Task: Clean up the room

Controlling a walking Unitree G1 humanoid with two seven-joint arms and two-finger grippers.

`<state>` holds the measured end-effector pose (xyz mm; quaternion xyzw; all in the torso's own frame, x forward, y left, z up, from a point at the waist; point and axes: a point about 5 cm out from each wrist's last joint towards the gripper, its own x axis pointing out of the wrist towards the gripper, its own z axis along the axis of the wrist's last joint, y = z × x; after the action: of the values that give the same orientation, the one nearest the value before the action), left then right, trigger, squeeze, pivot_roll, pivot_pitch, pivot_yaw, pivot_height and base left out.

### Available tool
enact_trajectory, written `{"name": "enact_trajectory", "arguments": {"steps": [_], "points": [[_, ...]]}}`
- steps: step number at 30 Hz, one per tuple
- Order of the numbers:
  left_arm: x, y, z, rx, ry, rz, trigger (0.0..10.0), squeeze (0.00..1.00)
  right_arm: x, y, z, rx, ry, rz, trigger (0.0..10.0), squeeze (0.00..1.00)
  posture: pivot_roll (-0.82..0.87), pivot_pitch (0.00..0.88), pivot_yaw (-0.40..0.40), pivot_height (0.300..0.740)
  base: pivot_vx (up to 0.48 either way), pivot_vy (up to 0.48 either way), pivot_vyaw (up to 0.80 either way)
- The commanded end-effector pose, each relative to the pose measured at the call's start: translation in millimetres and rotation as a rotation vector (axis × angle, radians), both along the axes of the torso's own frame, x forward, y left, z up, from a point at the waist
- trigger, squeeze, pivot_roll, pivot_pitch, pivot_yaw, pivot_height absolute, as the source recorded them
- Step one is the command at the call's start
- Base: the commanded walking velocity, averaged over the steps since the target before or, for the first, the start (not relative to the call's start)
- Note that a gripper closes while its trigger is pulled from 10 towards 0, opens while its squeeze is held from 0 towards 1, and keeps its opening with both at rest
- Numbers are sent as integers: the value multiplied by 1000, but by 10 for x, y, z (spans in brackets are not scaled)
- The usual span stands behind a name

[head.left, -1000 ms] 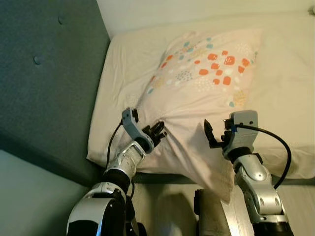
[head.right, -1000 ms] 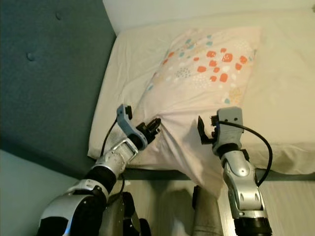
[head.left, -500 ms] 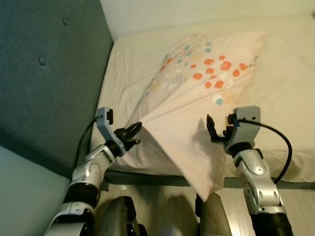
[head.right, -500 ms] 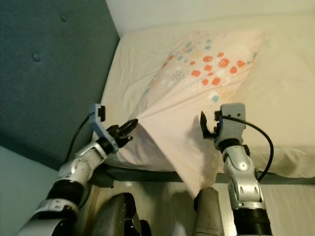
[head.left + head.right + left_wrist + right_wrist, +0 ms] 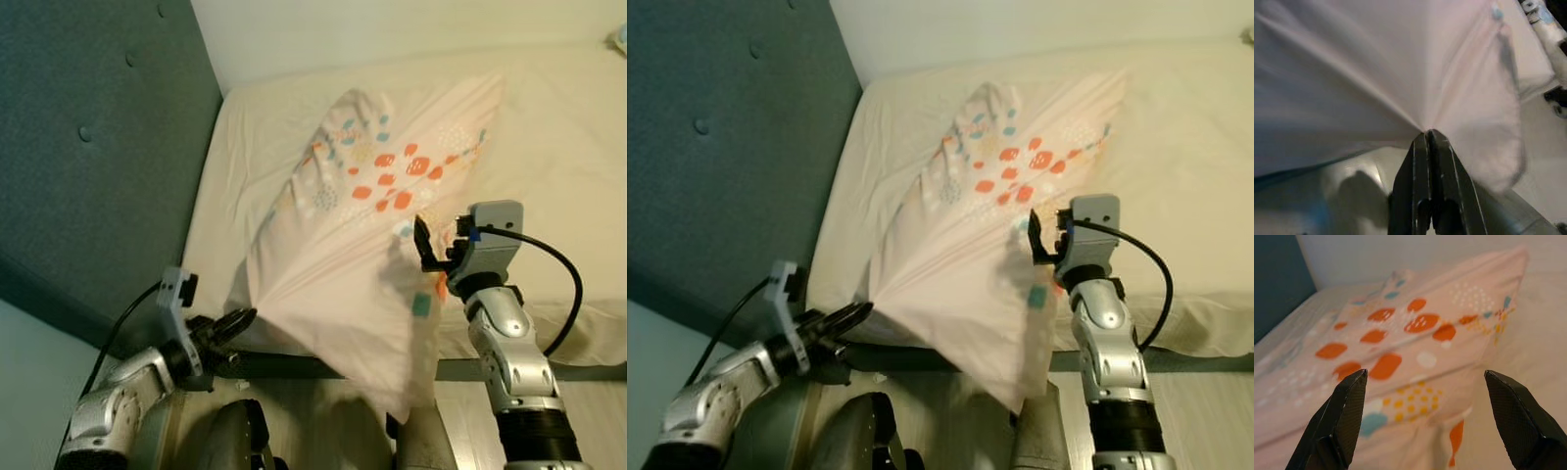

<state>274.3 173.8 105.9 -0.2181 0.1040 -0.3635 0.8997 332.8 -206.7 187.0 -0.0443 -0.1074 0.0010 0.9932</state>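
Note:
A pale pink pillow (image 5: 362, 215) with orange and blue dots lies across the cream bed (image 5: 558, 127), stretched taut toward the near left edge. My left gripper (image 5: 240, 318) is shut on one corner of the pillow (image 5: 1376, 63), just past the bed's edge; the left wrist view has the fingers (image 5: 1415, 161) pinched together on the gathered cloth. My right gripper (image 5: 423, 245) hangs open at the pillow's near right side, the spotted cloth (image 5: 1415, 323) lying between and beyond its fingers (image 5: 1342, 416). A loose flap of the pillow droops over the bed's front edge.
A padded teal headboard (image 5: 88, 147) rises on the left and a white wall (image 5: 392, 29) runs behind the bed. A dark bed frame rail (image 5: 323, 367) lines the front edge, with light floor (image 5: 588, 411) below it. My own dark legs stand at the picture's bottom.
My left gripper has drawn back toward me and to the left, off the bed's edge, pulling the pillow corner with it. The pillow has stretched and slid toward me. The right gripper stays open.

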Motion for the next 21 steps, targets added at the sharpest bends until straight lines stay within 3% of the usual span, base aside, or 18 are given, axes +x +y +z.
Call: {"name": "enact_trajectory", "arguments": {"steps": [1,2,5,7,9,11,14,15,16,17,18,20,21], "points": [[-123,40,-52,5,45,-29,0,71,-8,9,-52,20,8,4,10000,0,-95,201,135,598,0,0,0],[-221,-4,-26,-25,54,-67,0,71,1,3,-45,26,3,0,10000,0,-95,196,138,598,0,0,0],[-312,-61,8,-59,61,-110,0,67,12,-2,-37,31,-1,-3,10000,0,-95,194,138,598,0,0,0],[-454,-202,103,-143,67,-201,0,31,30,-1,-24,37,-5,-4,10000,0,-93,191,136,598,0,0,0],[-496,-247,136,-168,70,-232,0,31,36,0,-23,37,-6,-4,10000,0,-93,191,136,598,0,0,0],[-532,-292,139,-157,65,-263,0,0,39,5,-25,38,-6,-2,10000,0,-93,191,136,598,0,0,0],[-505,-334,74,-68,43,-221,0,0,41,19,-41,39,-4,2,10000,0,-87,187,131,598,0,0,0],[-426,-330,59,-16,14,-145,6588,0,40,22,-51,40,-1,3,10000,0,-87,187,131,598,0,0,0],[-426,-330,59,-16,14,-145,6588,0,40,22,-51,40,-1,3,10000,0,-87,187,131,598,0,0,0],[-357,-317,57,13,-5,-81,7765,0,40,24,-60,39,1,4,10000,0,-88,184,133,598,0,0,0],[-263,-280,66,49,-29,4,10000,0,38,22,-66,39,3,2,10000,0,-89,183,135,598,0,0,0],[-100,-172,86,94,-60,141,10000,0,31,11,-79,41,9,-5,10000,0,-90,177,138,598,0,0,0],[-19,-89,115,107,-71,206,10000,1000,28,-3,-101,44,23,-14,10000,0,-92,175,138,598,0,0,0]]}}
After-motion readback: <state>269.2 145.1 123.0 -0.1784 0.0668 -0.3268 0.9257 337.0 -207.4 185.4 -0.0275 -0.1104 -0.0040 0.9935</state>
